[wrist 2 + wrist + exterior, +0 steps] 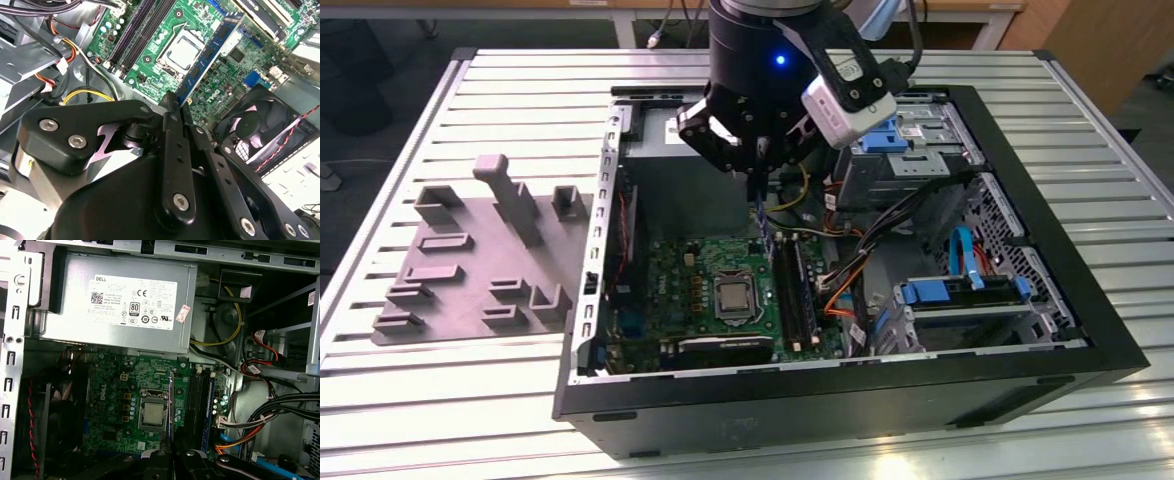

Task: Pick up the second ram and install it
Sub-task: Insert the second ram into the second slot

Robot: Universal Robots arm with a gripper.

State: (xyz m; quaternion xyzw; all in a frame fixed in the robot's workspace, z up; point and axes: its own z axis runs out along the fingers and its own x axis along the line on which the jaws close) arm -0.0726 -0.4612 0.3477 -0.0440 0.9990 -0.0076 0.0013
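Arm descending vertically from the exterior view's upper centre, its tool (758, 160) clamped on the second ram (762, 215), which hangs with long axis roughly level, long edge toward the motherboard (707, 275) inside the open case (1067, 330).

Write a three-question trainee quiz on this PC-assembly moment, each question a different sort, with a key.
1. True or false: the long, narrow blue-green memory stick is already seated flat in a black socket of the green motherboard.
2. What holds the stick? A) a person's hand B) the black gripper C) nothing
3. Fill in: in the exterior view, the grey moulded parts tray lies outside the black computer case, to the view's ____.

Key: 1 false, it hangs on edge above the board near the silver processor; 2 B; 3 left.
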